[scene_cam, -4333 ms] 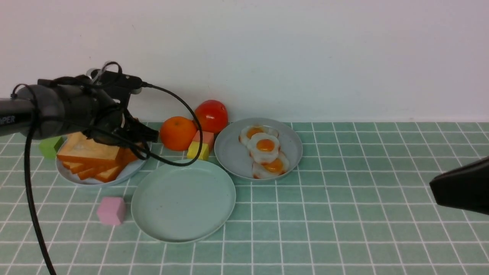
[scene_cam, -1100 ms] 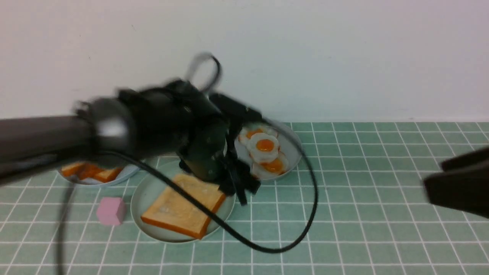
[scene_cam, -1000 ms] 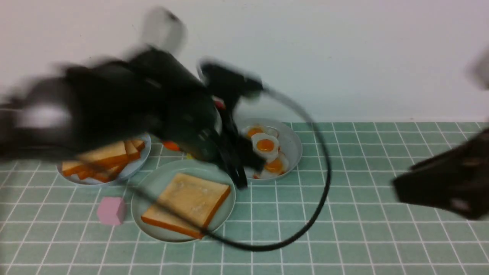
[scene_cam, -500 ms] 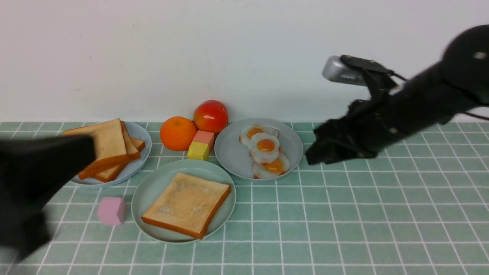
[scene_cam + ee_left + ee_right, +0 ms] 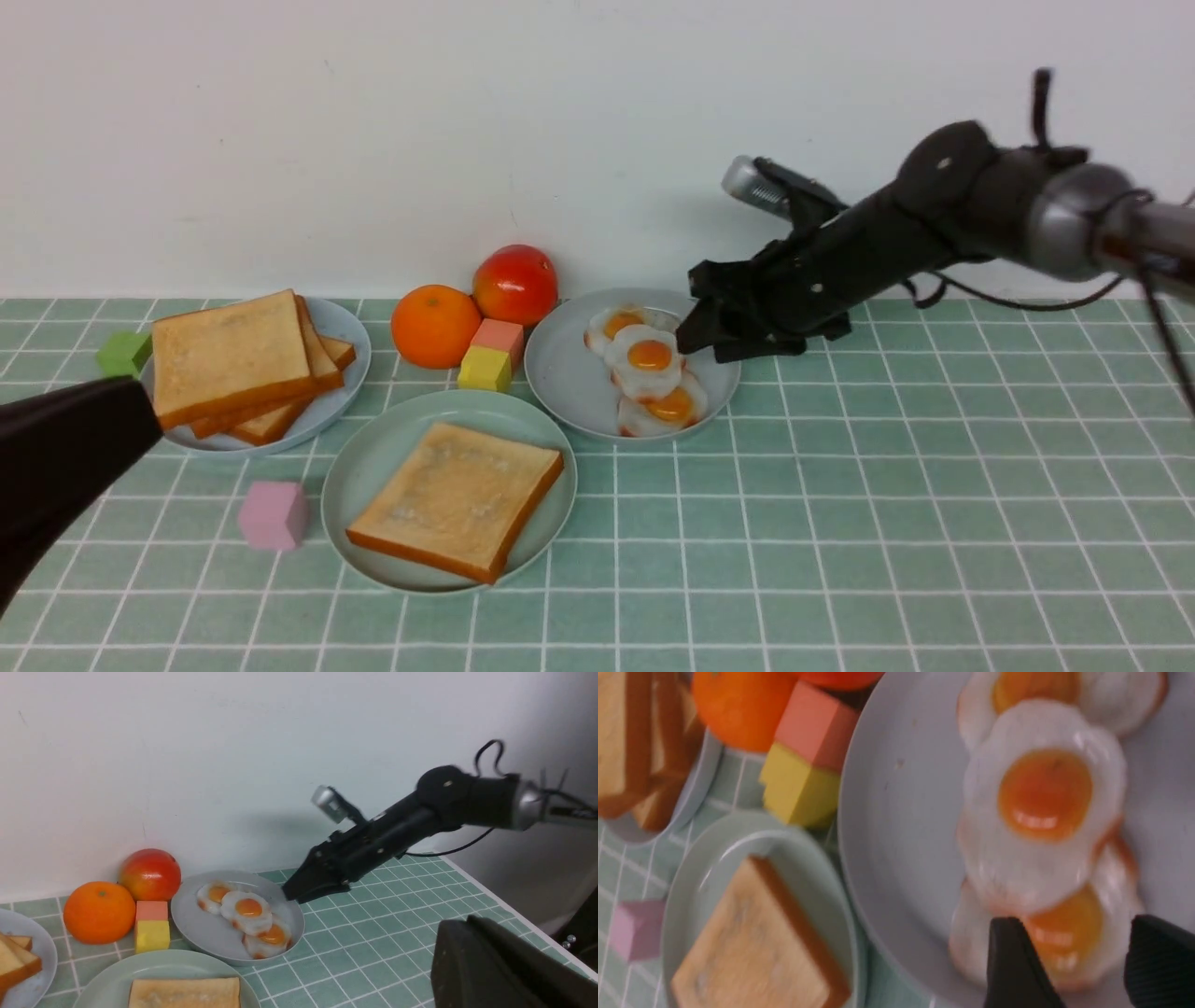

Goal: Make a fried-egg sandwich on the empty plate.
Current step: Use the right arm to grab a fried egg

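Observation:
The mint-green plate [image 5: 369,457] holds one toast slice [image 5: 457,499] lying flat. No sandwich is in view. Three fried eggs [image 5: 649,359] overlap in a row on the grey plate [image 5: 560,373]. My right gripper [image 5: 693,338] hovers open at that plate's right rim, just above the eggs. In the right wrist view its fingertips [image 5: 1013,961] straddle the nearest fried egg [image 5: 1064,933] without touching it. My left gripper [image 5: 140,411] is shut and empty at the front left, away from the plates; in the left wrist view it [image 5: 455,926] points across the table towards the egg plate.
A stack of toast [image 5: 233,359] lies on a blue-grey plate [image 5: 347,329] at the left. An orange [image 5: 435,326], a red fruit [image 5: 515,283] and a pink-on-yellow block pair [image 5: 490,355] stand by the wall. A pink cube [image 5: 272,514] and a green cube [image 5: 123,355] sit nearby.
My left gripper laid a toast slice on the mint-green plate, let go, pulled back to the front left and shut. My right arm swung in from the right to the egg plate.

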Controlling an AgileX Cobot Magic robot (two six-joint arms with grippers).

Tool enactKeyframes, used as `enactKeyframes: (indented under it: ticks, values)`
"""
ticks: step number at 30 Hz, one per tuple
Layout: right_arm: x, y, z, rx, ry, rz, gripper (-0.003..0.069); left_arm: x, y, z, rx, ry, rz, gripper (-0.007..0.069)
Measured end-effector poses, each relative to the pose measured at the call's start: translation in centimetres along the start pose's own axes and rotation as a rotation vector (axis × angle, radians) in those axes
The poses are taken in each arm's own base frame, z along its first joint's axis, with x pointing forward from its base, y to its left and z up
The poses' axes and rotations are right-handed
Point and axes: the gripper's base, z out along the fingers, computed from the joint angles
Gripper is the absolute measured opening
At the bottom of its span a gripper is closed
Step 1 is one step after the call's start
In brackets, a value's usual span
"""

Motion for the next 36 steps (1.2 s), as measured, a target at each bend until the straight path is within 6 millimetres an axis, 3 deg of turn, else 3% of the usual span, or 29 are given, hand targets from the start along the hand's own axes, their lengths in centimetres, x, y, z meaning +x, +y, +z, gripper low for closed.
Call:
enactKeyframes:
  ticks: [3, 11, 36]
  values:
    - [-0.4, -1.0, 1.9, 0.003, -0.008, 0.009, 0.0349, 0.0, 0.0, 0.0, 0.000, 0.001, -0.006, -0.0013]
    - [-0.8, -2.4, 4.2, -0.001, -0.042, 0.045, 0.0349, 0.2, 0.1, 0.0, -0.008, 0.014, -0.018, -0.0013]
    - [-1.0, -2.9, 5.6, -0.059, -0.109, 0.099, 0.0328, 0.3, 0.2, 0.0, -0.017, 0.026, -0.039, -0.0013]
